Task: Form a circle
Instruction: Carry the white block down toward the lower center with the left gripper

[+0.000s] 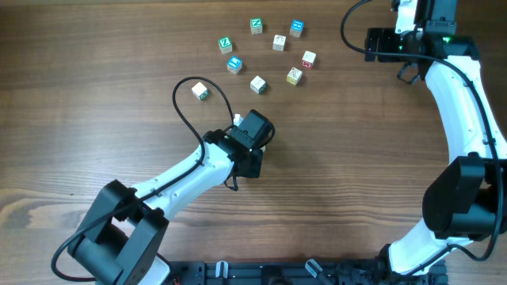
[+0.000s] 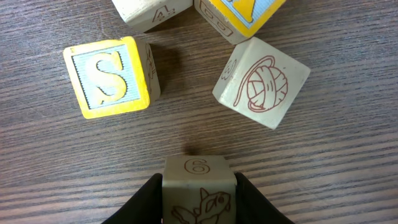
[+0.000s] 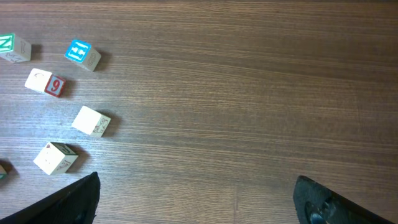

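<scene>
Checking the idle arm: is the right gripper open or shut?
Open: the right gripper has its fingers far apart at the right wrist view's lower corners, with only bare table between them.

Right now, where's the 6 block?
Left wrist view, bottom middle: the 6 block sits between the left tool's fingers, below the S block and yarn block.

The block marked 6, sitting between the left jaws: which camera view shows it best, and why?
The left wrist view: the block marked 6 fills the near foreground, its numeral easy to read. Overhead, the left gripper covers almost all of it. The right wrist view shows other blocks, not this one.
</scene>
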